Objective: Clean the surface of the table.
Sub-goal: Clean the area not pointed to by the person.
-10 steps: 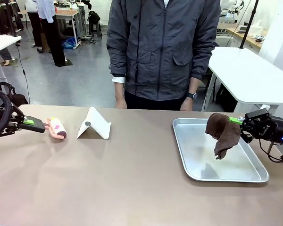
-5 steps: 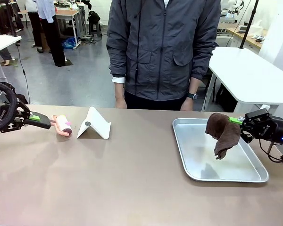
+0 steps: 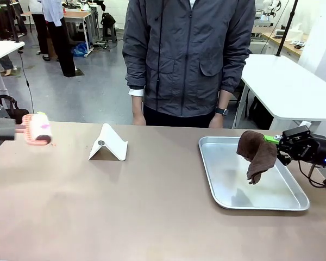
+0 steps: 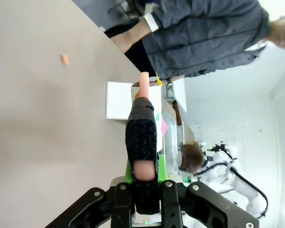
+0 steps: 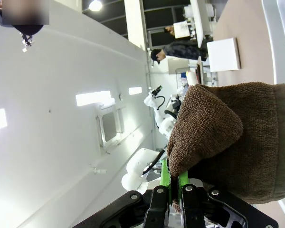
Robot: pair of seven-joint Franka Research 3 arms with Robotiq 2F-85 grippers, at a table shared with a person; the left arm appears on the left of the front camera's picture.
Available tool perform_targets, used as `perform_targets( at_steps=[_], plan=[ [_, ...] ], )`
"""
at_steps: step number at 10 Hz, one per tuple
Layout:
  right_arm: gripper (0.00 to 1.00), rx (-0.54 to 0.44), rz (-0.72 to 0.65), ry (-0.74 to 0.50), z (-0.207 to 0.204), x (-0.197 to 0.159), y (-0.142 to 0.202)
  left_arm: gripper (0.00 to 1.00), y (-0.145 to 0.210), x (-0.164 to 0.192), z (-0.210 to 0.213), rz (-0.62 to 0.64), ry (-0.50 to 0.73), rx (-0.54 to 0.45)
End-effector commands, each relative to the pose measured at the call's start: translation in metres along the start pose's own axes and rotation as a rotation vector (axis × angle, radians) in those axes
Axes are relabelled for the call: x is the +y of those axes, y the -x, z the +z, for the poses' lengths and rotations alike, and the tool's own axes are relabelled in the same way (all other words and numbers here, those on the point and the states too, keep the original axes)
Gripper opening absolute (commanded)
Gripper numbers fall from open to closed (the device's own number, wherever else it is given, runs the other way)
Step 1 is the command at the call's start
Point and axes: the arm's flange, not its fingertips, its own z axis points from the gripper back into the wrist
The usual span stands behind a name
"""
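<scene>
Currently left gripper (image 4: 144, 171), clamped on a pink roller (image 3: 37, 129), hangs well above the table (image 3: 152, 206); right gripper (image 3: 271, 140) pinches brown towel (image 3: 255, 155) over tray (image 3: 228, 202).

- The roller (image 3: 37, 129) sits in your left jaws, over the desk's (image 3: 152, 206) far left corner.
- The stand (image 3: 108, 143) rests on the desk, right of those jaws.
- The cloth (image 3: 256, 154) hangs from your right jaws over the tray (image 3: 228, 185).

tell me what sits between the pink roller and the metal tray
A white folded stand stands on the table between the roller and the tray, in the front view.
</scene>
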Motion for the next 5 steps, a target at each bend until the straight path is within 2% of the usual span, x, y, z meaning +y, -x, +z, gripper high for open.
perform_targets(
  at_steps=[1,3,5],
  plan=[
    [0.07,-0.003,0.009,-0.008,-0.002,0.004,-0.001,0.2,0.055,0.044,0.034,0.001,0.044,0.011],
    [0.07,-0.003,0.009,-0.008,-0.002,0.004,-0.001,0.2,0.071,0.088,0.055,0.091,0.082,-0.035],
    [0.07,-0.003,0.009,-0.008,-0.002,0.004,-0.001,0.2,0.075,0.113,0.057,0.175,0.09,-0.115]
  ],
)
